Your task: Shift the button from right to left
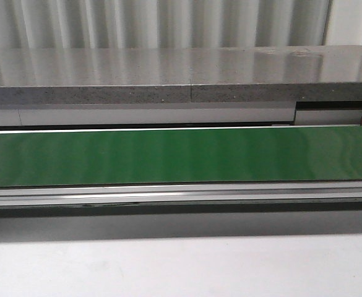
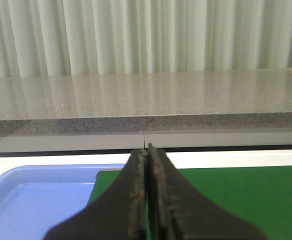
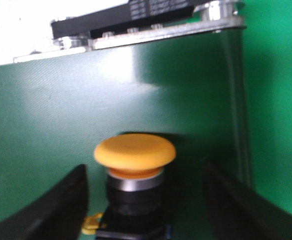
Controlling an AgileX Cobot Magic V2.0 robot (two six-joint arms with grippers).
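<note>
The button [image 3: 134, 172] lies on its side on the green belt [image 3: 61, 125] between the right gripper's [image 3: 146, 200] spread jaws, placed to close on its black collar, while the left gripper [image 2: 148, 200] waits, jaws pressed together, to the right of the blue tray [image 2: 31, 200].

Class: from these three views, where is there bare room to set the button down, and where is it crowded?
Free: the blue tray beside the green belt, and the belt's stretch between its rails. Crowded: around the button, flanked by the open right gripper.
</note>
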